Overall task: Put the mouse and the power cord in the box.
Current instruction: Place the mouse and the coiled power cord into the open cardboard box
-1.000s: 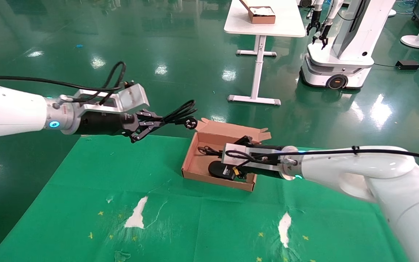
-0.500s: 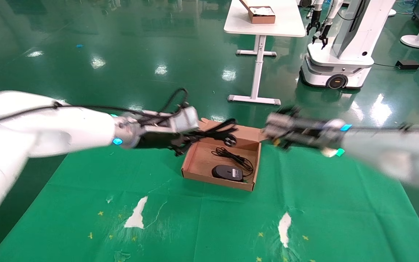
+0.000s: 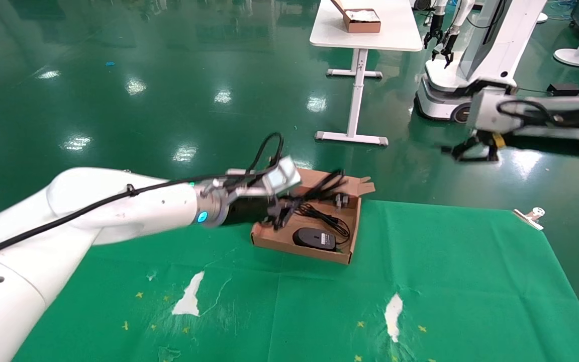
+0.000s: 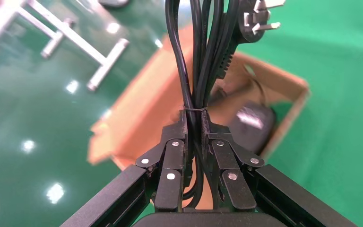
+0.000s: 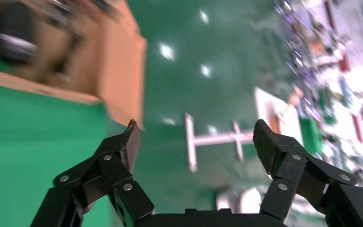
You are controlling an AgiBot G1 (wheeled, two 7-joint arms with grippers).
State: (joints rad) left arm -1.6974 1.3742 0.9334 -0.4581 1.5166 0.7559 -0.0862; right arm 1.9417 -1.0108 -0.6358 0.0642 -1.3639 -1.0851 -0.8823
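**Hovering the cord over the open box**

Reaching from the left, the left gripper (image 3: 278,213) pinches the power cord (image 4: 203,56), its loops pointing across the box (image 3: 269,240); beneath lies the mouse (image 3: 313,238). Far right, the right gripper (image 3: 463,152) hangs spread, empty.

black mouse (image 3: 313,238), brown box (image 3: 300,248) — seemingly plain

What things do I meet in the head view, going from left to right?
Left gripper holding the cord → mouse in the box → right gripper, open, off the cloth.
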